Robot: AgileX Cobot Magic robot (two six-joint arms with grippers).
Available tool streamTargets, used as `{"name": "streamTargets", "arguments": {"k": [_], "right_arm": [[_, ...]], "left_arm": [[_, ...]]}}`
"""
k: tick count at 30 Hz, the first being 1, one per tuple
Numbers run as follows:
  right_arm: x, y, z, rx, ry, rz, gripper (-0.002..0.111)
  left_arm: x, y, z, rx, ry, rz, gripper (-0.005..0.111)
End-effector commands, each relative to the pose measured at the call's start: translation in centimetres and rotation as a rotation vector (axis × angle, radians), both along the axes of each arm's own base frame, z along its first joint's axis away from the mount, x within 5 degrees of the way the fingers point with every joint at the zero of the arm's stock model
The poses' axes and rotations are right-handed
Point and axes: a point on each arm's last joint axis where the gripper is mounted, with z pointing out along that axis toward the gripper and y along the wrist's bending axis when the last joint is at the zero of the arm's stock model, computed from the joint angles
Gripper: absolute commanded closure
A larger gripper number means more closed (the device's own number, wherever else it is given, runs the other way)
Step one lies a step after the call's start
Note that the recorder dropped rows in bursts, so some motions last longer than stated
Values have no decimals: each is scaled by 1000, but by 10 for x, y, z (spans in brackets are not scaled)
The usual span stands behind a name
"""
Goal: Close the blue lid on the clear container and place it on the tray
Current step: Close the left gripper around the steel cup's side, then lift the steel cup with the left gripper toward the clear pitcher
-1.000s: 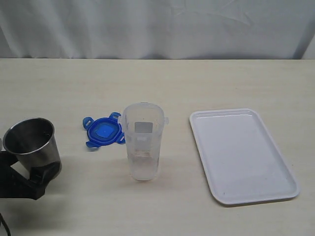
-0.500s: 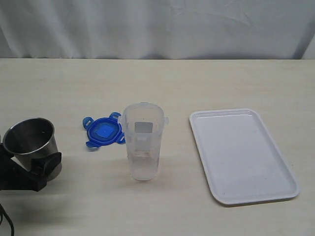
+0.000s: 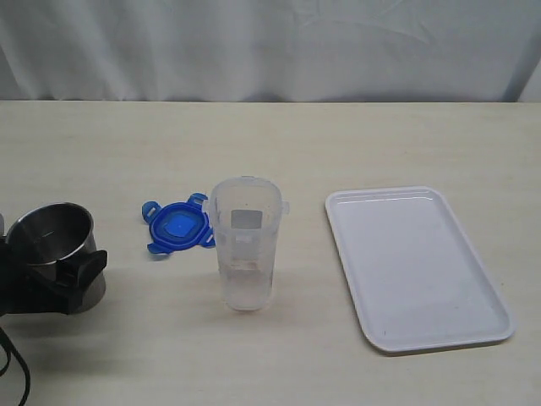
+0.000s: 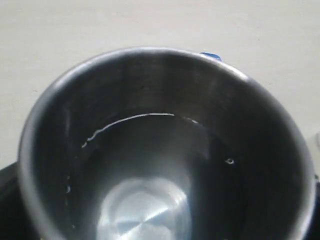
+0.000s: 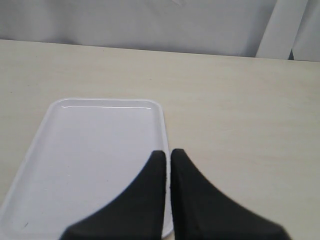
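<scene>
Now left claw (image 3: pixel 46 272) clamps cup (image 3: pixel 52 235), right claw (image 5: pixel 167 153) together.
We judge lid (image 3: pixel 177 227) light, stiff: pinch a flap.

The shiny steel cup (image 4: pixel 150 150) fills my left wrist view, leaving only a sliver of the small blue plastic lid (image 4: pixel 211 55) visible.

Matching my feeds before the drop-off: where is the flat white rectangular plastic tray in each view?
Exterior view: flat white rectangular plastic tray on the table's right side.
Left wrist view: not in it.
Right wrist view: tray just ahead of the shut right hand.
Shared landmark: the beige table top, in all three.
</scene>
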Motion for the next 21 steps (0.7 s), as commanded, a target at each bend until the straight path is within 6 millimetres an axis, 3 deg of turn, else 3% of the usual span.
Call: {"name": "streamTargets", "arguments": {"k": [1,21], "right_arm": [[0,0,0,-6,-3,-1,104],[0,0,0,-6,-3,-1,104]], "left_arm": [[2,2,0,-10,-2,20,18],[2,2,1,2,-10,14,18]]}}
